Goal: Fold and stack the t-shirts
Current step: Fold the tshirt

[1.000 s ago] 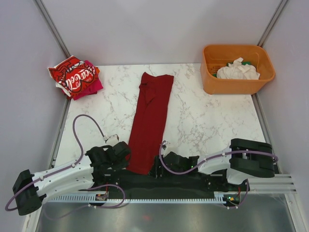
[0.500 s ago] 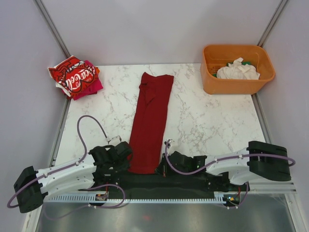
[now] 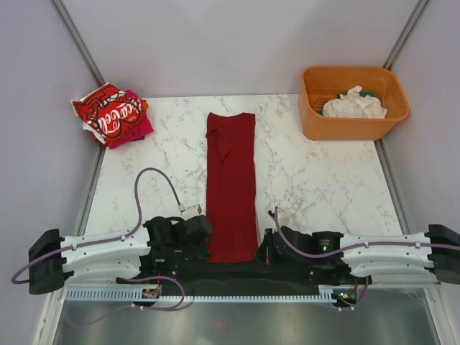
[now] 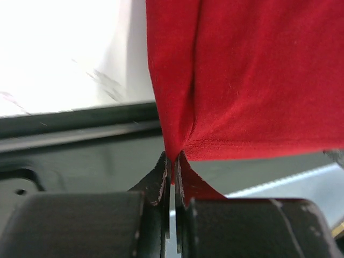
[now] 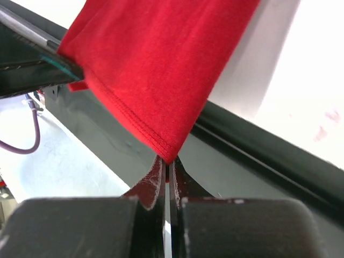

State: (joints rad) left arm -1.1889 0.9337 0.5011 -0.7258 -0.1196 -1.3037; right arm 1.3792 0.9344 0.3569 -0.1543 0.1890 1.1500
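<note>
That dark red tee looks limp and light, so corners are the spot: left jaws and right jaws each pinch a near hem corner.

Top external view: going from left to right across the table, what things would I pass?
Pile of t-shirts with a bright red lettered one on top → long dark red t-shirt → orange tub.
</note>
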